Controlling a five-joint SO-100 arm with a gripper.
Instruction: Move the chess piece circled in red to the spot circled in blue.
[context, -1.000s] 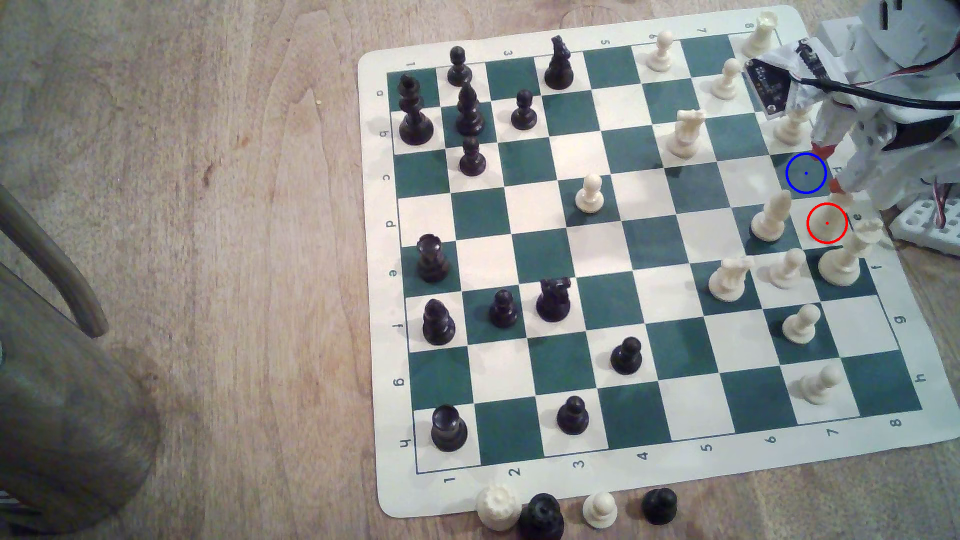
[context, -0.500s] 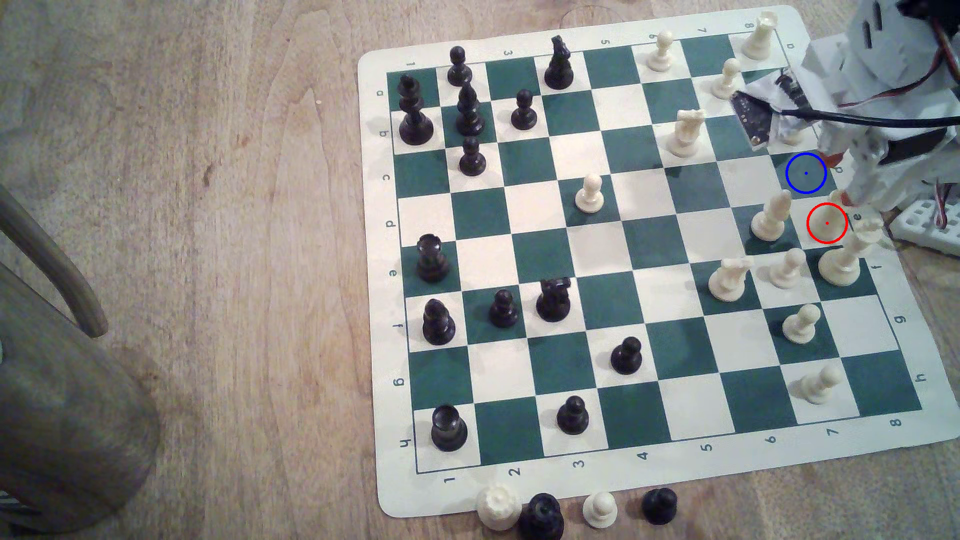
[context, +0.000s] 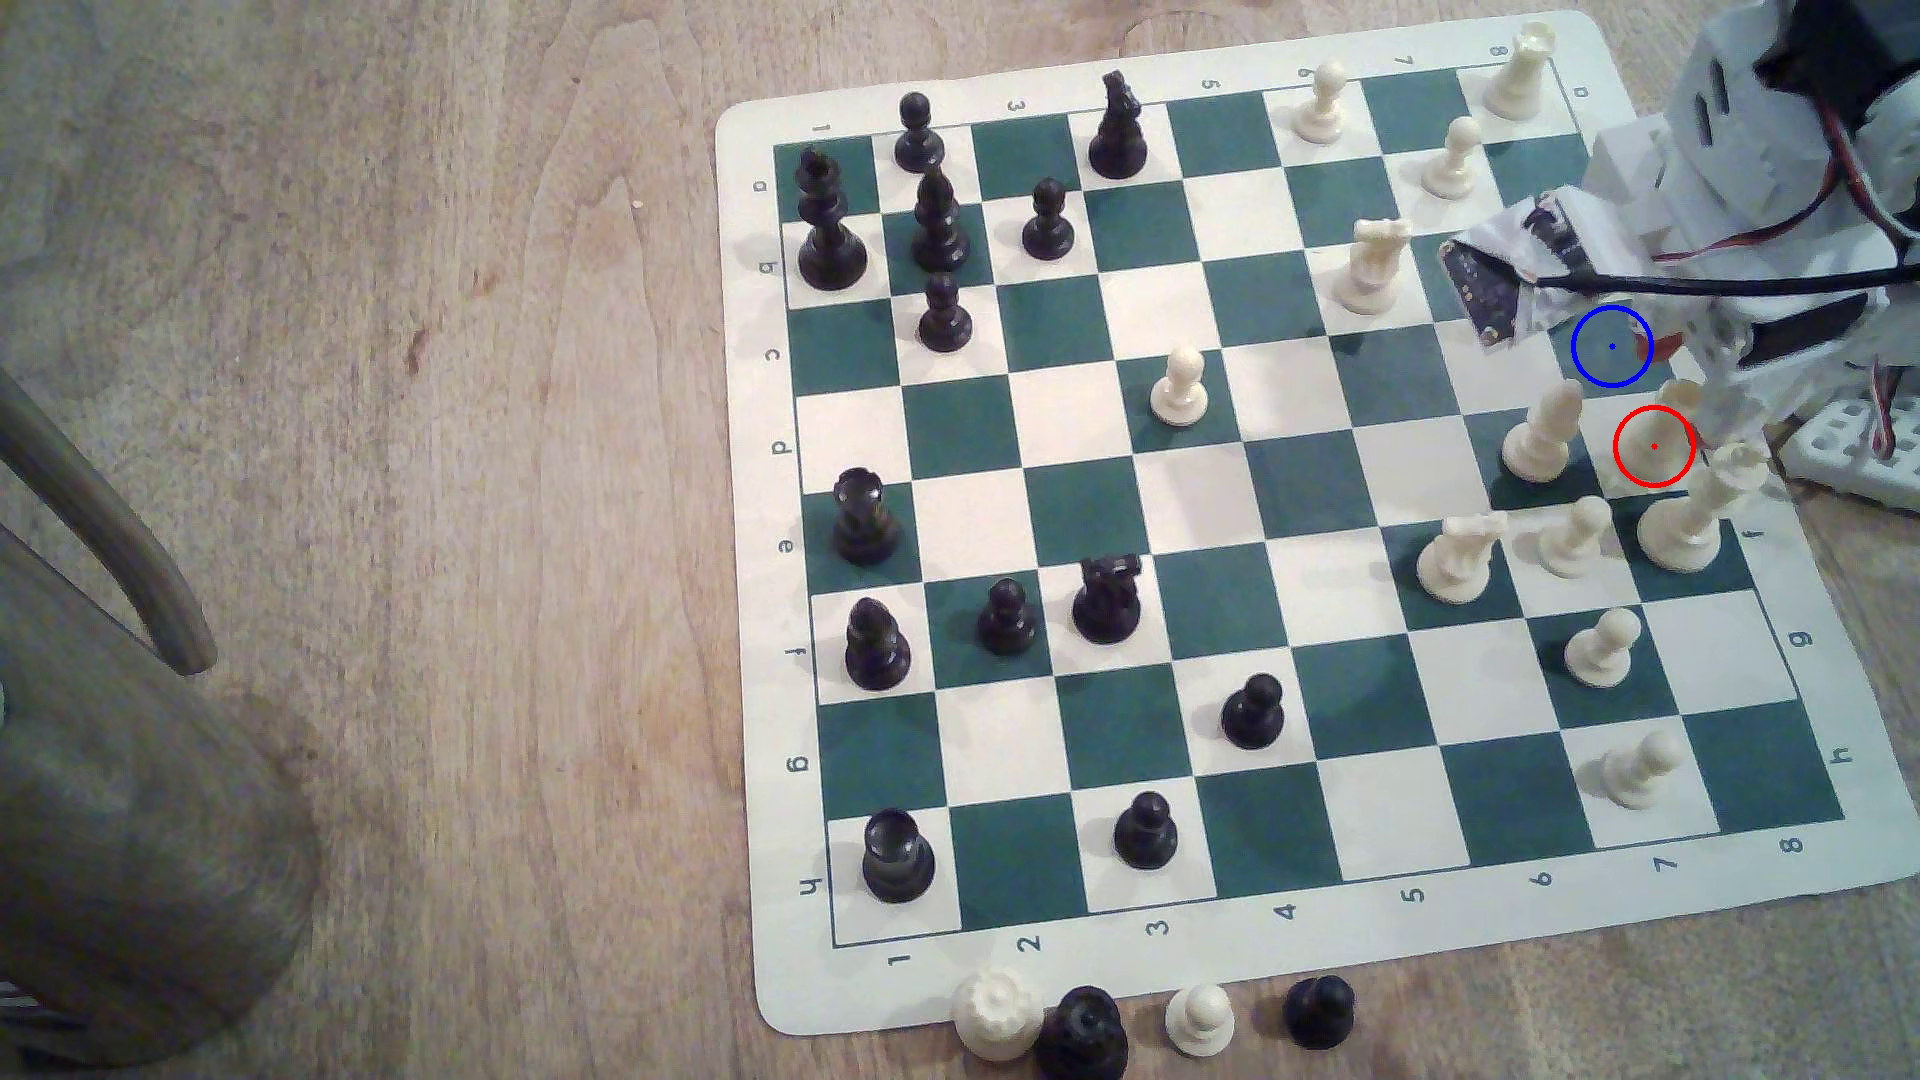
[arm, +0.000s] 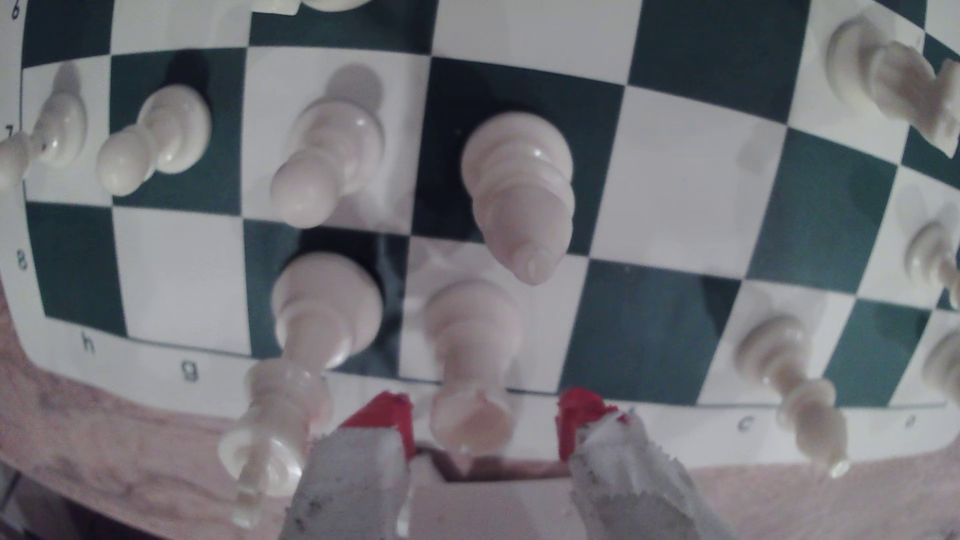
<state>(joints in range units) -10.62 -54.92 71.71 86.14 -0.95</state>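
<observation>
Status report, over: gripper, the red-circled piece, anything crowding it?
Gripper open, astride cream-white plastic rook. Rook on its white square, not lifted. Tall cream crowned piece close alongside. Blue-ringed dark green square free.

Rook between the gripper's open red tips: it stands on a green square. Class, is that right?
Not quite. The wrist view shows the rook standing on a white square, not a green one. It does sit between the open gripper's red tips.

Rook (context: 1675, 400) mostly in view beside the arm (context: 1756, 260) (exterior view), blue-ringed square (context: 1595, 363) partly covered, king's (arm: 270, 415) top cut off.
</observation>
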